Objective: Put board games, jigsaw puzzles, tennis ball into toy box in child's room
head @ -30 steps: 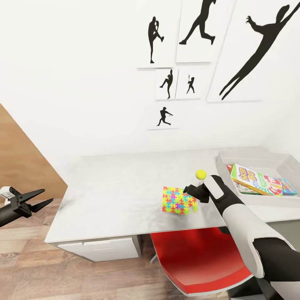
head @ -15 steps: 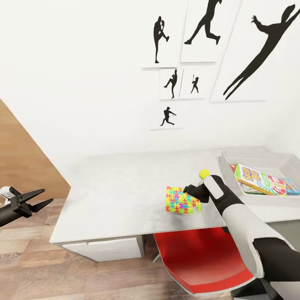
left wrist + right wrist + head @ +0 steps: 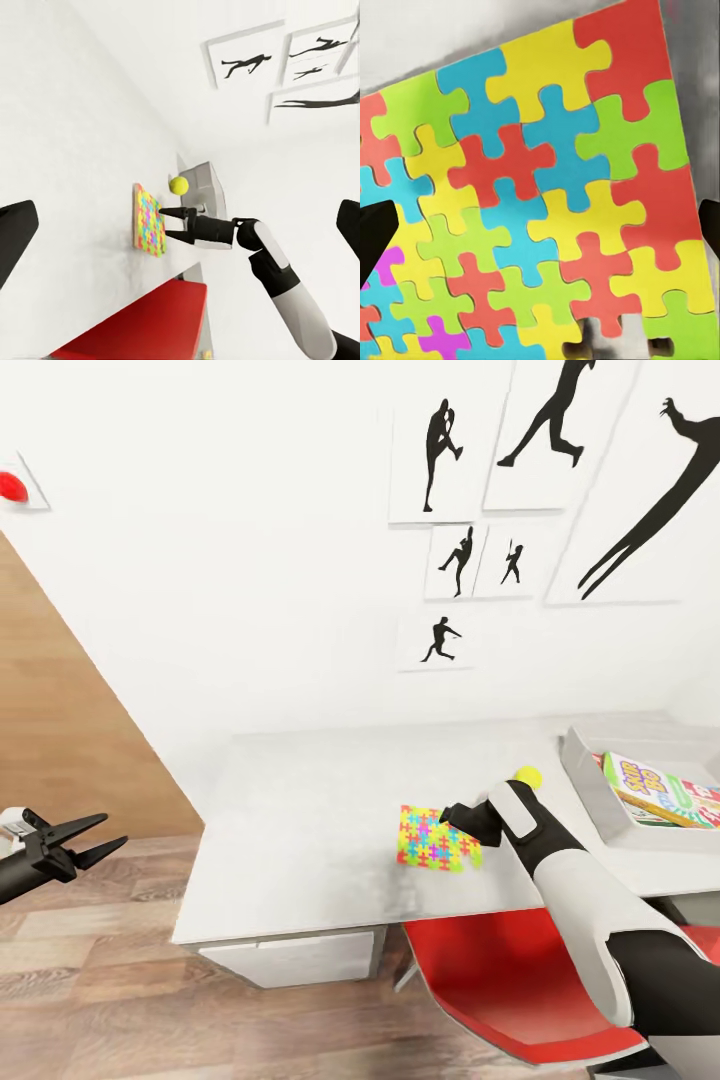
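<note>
Holding the jigsaw puzzle (image 3: 438, 839), right claw (image 3: 452, 818) hovers, fingers spread.

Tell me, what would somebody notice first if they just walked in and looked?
Probably the bright jigsaw puzzle held over the pale table by the right gripper. Next, the small yellow-green tennis ball just behind that arm, and the big black baseball-player pictures on the white wall above.

Head looks down; wrists share the jigsaw puzzle (image 3: 540, 195).
</note>
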Controlling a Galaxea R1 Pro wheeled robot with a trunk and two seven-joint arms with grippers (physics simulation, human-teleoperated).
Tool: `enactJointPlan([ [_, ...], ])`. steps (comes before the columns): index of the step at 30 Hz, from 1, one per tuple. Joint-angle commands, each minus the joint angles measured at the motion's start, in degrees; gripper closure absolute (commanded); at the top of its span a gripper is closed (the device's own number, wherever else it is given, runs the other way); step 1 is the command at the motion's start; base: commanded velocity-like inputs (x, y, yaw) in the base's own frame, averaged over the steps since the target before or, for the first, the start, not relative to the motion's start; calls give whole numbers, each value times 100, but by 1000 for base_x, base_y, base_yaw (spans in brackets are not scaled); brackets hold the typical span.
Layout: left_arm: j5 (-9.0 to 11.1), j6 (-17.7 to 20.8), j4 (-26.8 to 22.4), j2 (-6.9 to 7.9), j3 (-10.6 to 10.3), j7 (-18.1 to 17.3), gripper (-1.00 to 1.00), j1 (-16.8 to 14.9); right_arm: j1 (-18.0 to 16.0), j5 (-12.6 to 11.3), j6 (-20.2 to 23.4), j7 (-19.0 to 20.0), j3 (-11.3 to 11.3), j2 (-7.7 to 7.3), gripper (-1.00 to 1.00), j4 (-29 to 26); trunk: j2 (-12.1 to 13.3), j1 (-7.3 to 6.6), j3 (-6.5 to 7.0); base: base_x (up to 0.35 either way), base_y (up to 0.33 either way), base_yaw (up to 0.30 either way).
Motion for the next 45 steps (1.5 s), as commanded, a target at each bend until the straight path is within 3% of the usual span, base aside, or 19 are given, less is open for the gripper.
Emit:
enactJointPlan([
  [1,16,59,3,0,-4,-10,-100,-5,-5,-63,9,-52,41,-5,-100,-8,-11,3,-10,0,290,0],
  [45,9,59,3,2,-5,-2,-100,-2,-5,-63,2,-52,206,4,-100,-25,-11,3,-10,0,290,0],
])
